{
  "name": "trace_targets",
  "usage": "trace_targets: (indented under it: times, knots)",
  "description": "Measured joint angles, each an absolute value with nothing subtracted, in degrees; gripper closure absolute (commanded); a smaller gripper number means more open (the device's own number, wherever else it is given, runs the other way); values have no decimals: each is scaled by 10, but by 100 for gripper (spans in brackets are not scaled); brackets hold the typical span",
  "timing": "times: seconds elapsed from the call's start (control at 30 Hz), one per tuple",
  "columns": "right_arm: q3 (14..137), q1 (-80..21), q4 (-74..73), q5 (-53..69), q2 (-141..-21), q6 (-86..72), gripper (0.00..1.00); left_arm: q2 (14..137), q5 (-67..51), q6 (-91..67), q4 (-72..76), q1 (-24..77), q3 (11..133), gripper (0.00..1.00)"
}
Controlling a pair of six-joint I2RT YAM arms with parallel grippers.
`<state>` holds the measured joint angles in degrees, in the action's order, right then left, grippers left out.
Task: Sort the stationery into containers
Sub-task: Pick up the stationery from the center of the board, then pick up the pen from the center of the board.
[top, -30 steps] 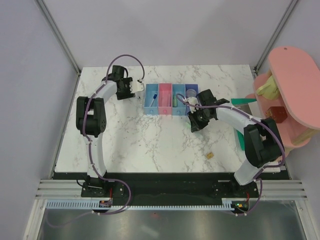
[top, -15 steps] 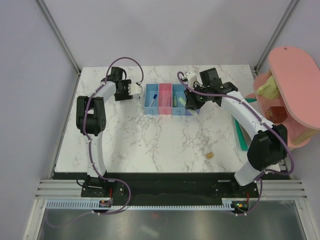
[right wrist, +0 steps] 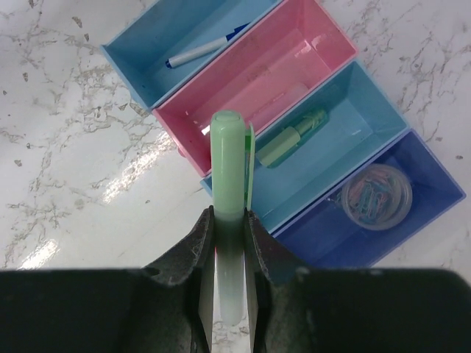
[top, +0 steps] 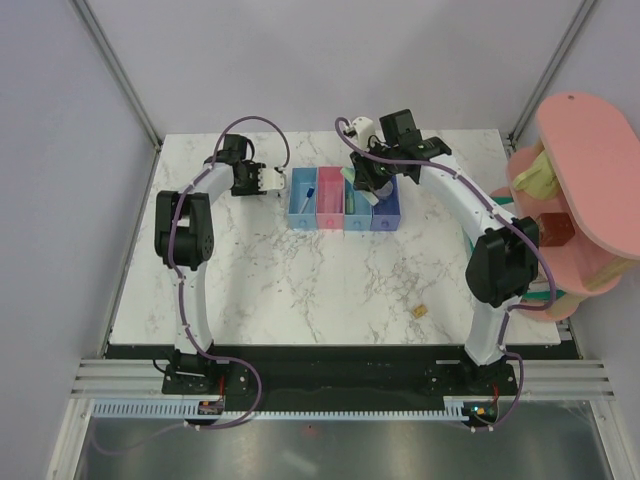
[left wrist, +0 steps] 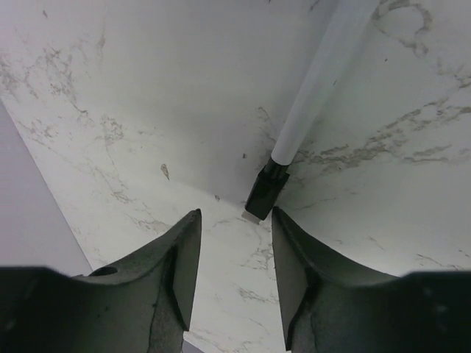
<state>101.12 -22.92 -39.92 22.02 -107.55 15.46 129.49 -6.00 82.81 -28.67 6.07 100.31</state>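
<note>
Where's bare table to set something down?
Free: the wide table stretch from the bins to the near edge, bare but for a tan nub at right; also the back-left corner. Crowded: over the bins, right hand holding a green marker; left hand at the pen beside them.

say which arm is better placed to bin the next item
Right: the right hand is shut on a green marker above the bins. The left hand is open, empty, by a white pen on the table.
</note>
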Motion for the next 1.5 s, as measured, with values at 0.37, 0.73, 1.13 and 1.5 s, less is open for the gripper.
trace_targets:
  times: [0.37,0.73,1.13,1.5]
  knots:
    - [1089,-249,-400,220,-1161,170,94,1298,-66,875,-291,69,998,89]
    - [1126,-250,-401,221,-1203,184,93,1291,-70,913,-285,70,985,98]
    - [1147,-252,-324,246,-1272,124,93,1228,-115,918,-319,72,941,98]
    - [1194,-269,-258,271,-1322,55,93,1154,-126,938,-302,73,938,98]
